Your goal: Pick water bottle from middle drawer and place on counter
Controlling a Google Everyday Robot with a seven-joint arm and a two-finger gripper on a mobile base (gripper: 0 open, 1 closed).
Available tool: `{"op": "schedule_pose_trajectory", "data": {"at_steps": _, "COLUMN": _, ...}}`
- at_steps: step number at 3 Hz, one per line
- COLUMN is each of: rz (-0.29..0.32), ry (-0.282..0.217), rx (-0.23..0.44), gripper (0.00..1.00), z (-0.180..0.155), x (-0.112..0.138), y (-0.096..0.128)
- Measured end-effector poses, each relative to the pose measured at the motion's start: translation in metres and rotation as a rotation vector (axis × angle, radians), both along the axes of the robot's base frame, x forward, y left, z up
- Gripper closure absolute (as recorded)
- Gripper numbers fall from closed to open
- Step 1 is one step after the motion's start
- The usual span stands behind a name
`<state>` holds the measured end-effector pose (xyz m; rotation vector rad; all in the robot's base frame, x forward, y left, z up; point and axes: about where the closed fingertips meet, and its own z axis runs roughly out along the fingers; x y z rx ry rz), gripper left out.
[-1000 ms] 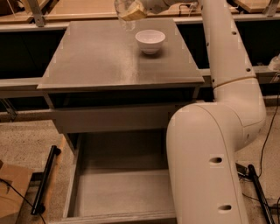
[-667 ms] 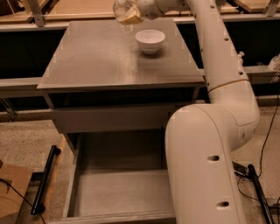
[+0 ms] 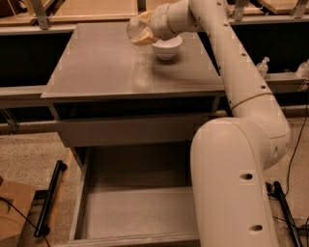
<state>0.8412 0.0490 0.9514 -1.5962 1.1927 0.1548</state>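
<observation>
The pale arm rises from its bulky base at the near right, bends at a rounded joint beside the table's right edge, and reaches back and leftward over the table. Its wrist ends close to the far edge. There the claw is clamped around the water bottle, tan fingers pressed to the clear body. The bottle is tilted, hanging over the far part of the table just left of a white bowl. It does not touch the surface. The bowl stands toward the far right corner. Below the near edge, under a shut drawer front, the middle drawer is pulled out, its flat grey floor bare. A tan wooden tabletop runs behind the far edge. A small pump bottle sits on a ledge to the right. On the speckled floor at left lie cardboard and a black bar.
</observation>
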Motion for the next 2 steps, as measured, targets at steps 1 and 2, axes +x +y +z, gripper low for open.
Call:
{"op": "schedule_pose_trajectory", "data": {"at_steps": 1, "rz": -0.006, "ry": 0.034, "rx": -0.01, "gripper": 0.58, "z": -0.029, "x": 0.0, "y": 0.003}}
{"op": "schedule_pose_trajectory", "data": {"at_steps": 2, "rz": 0.0, "ry": 0.051, "rx": -0.015, "gripper": 0.35, "z": -0.045, "x": -0.007, "y": 0.006}}
